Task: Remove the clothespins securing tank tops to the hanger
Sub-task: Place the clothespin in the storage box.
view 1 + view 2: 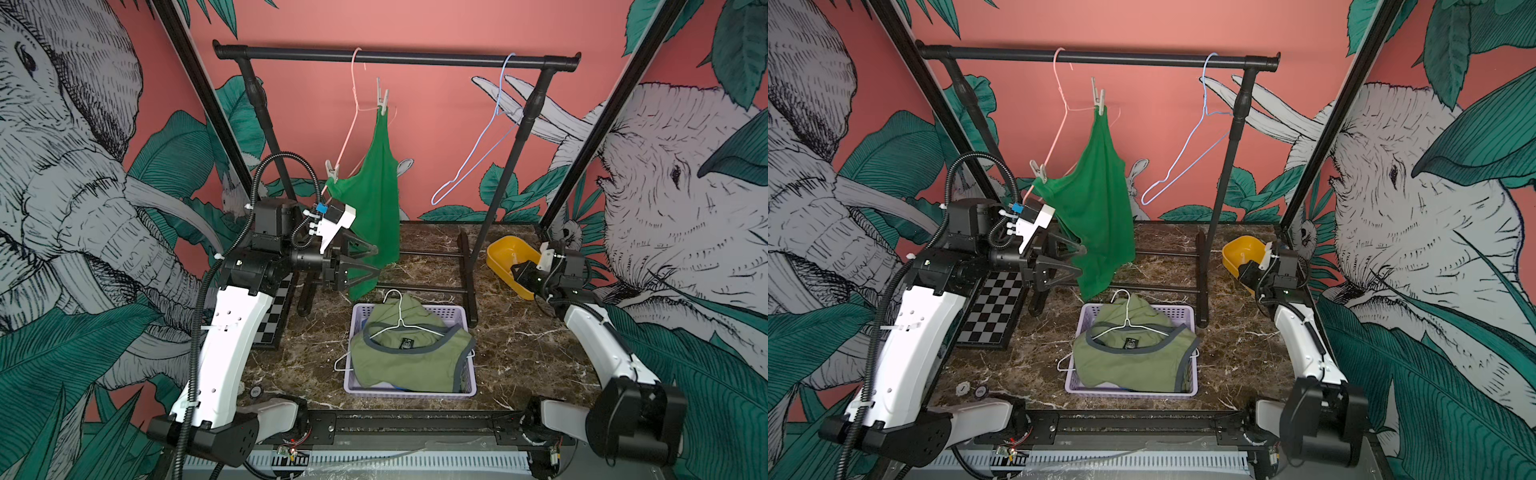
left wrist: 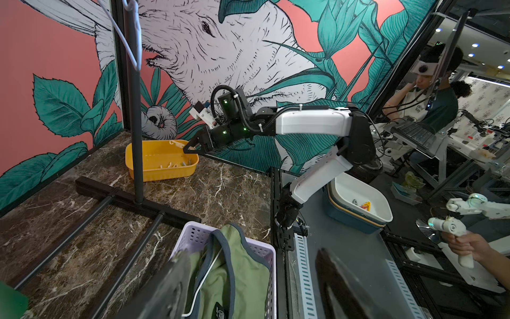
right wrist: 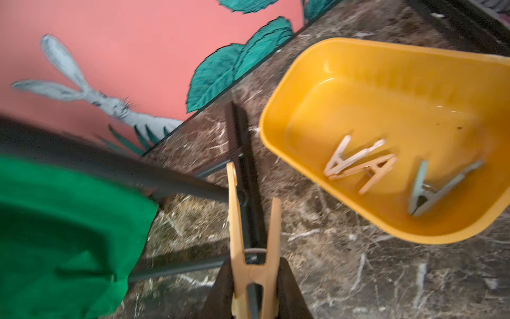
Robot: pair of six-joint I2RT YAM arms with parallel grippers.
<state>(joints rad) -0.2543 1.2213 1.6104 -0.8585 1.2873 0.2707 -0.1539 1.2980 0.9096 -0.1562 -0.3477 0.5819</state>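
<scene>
Walls: salmon-pink panels painted with grey elephants, rabbits and teal leaves close in three sides.
Worktop [image 1: 519, 353]: dark brown marble with pale veins.
Clothes rail [image 1: 395, 56]: black, stands at the back of the worktop, its two feet running forward.
Pink hanger [image 1: 353, 120]: hooked on the clothes rail left of its middle, steeply tilted.
Green tank top [image 1: 376, 199]: hangs from the pink hanger under the clothes rail.
Upper clothespin [image 1: 382, 99]: pale, grips a strap on the hanger's high arm.
Lower clothespin [image 1: 332, 168]: pale, grips the cloth on the hanger's low arm.
Blue hanger [image 1: 478, 153]: on the clothes rail near its right post, tilted.
Basket [image 1: 415, 393]: lilac, in front of the clothes rail, between its feet.
Olive tank top [image 1: 407, 361]: grey-trimmed, heaped in the basket with a white hanger [image 1: 400, 311] on it.
Yellow tub [image 1: 500, 249]: just outside the rail's right foot, holding three loose clothespins [image 3: 385, 163].
Left pincer [image 1: 372, 262]: under the clothes rail near its left post, jaws apart, tips at the green tank top's edge; contact cannot be told.
Right pincer [image 3: 254, 276]: outside the rail's right foot by the tub's near rim, clamped on a tan clothespin [image 3: 235, 215].
</scene>
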